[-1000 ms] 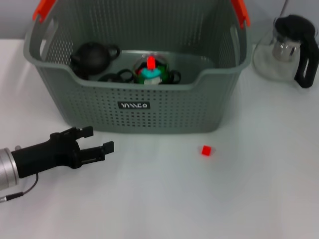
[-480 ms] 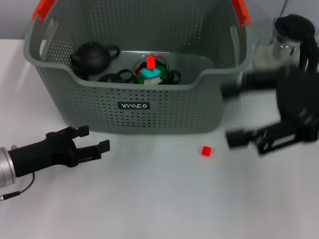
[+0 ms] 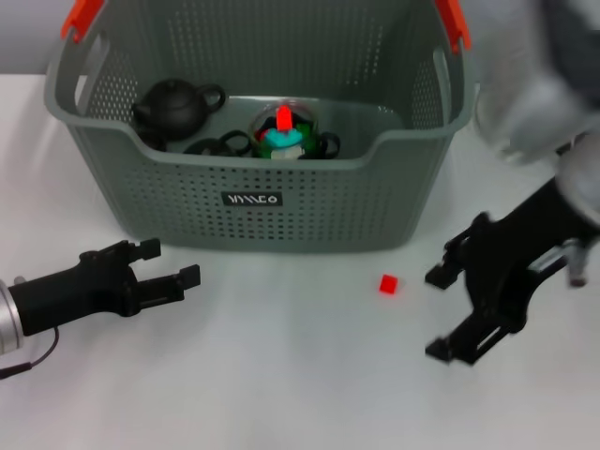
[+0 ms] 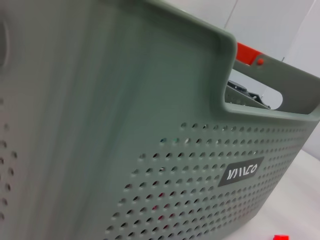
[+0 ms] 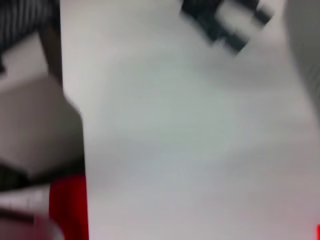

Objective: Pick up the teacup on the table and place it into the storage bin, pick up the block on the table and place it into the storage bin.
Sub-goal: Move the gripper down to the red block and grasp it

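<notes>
The grey perforated storage bin stands at the back of the white table, with orange-red handle pieces and a black label. Its wall fills the left wrist view. A small red block lies on the table just in front of the bin. No teacup shows on the table. Dark round rims lie in the bin, but I cannot tell whether one is the teacup. My left gripper is open and empty, low at the bin's front left. My right gripper is open just right of the block.
Inside the bin are a black teapot and a clear round piece holding red and teal parts. My right arm blurs across the back right corner. Bare table lies in front of the block.
My right arm swung in from the right and came down and forward beside the block, jaws open. My left gripper drew back a little to the left. The block stayed put.
</notes>
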`<state>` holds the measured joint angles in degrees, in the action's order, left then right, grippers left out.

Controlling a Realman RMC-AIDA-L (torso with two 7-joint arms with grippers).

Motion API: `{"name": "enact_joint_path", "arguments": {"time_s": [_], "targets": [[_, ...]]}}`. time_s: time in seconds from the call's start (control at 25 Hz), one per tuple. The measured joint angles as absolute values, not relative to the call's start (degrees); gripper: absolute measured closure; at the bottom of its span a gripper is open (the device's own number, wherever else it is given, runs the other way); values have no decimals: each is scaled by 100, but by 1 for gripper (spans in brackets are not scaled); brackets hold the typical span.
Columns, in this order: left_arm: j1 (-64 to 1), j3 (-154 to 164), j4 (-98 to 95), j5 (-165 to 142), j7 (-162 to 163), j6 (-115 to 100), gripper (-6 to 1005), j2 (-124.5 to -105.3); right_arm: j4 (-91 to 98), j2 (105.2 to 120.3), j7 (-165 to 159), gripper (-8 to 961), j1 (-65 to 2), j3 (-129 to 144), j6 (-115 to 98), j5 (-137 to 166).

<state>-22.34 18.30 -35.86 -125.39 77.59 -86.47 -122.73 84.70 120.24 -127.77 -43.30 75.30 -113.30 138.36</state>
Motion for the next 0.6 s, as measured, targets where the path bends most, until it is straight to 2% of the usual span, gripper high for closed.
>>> {"name": "enact_joint_path", "arguments": {"time_s": [0.28, 0.6], "targets": [[-2232, 1829, -3553, -12539, 7759, -8524, 77, -12284, 7215, 12027, -13127, 100, -4979, 8205, -10597, 14250], [-2213, 1827, -3542, -12542, 7762, -8490, 77, -12287, 6484, 12042, -13196, 100, -5148, 9117, -9550, 14490]]}}
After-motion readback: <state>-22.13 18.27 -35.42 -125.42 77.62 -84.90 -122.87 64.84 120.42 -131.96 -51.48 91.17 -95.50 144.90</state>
